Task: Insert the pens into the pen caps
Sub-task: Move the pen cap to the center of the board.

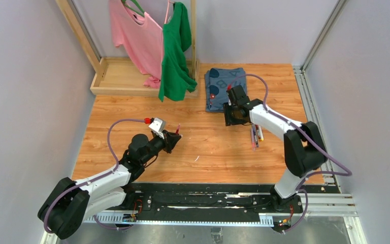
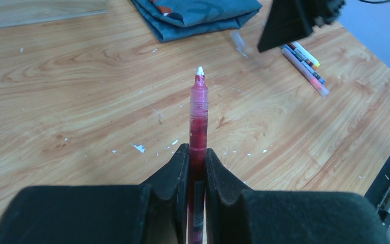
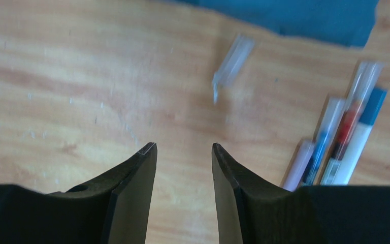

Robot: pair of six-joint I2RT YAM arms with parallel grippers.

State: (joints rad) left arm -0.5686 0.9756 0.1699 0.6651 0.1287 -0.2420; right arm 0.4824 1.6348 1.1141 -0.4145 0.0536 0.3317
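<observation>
My left gripper [image 2: 197, 148] is shut on a dark red pen [image 2: 199, 112]. The pen sticks out past the fingertips with its white tip bare, above the wooden table [image 1: 208, 147]. In the top view this gripper [image 1: 174, 136] hovers left of centre with the red pen [image 1: 177, 129] angled up. My right gripper [image 3: 183, 147] is open and empty, just above the table. A clear pen cap [image 3: 232, 63] lies ahead of it, a little to the right. That cap [image 2: 239, 43] also shows in the left wrist view. Several other pens [image 3: 335, 147] lie bunched to its right.
A folded blue cloth [image 1: 225, 89] lies at the back, just beyond the right gripper [image 1: 232, 118]. A wooden rack [image 1: 132, 76] with a pink shirt and a green shirt [image 1: 175, 56] stands at the back left. A white scrap [image 1: 196, 158] lies near the middle.
</observation>
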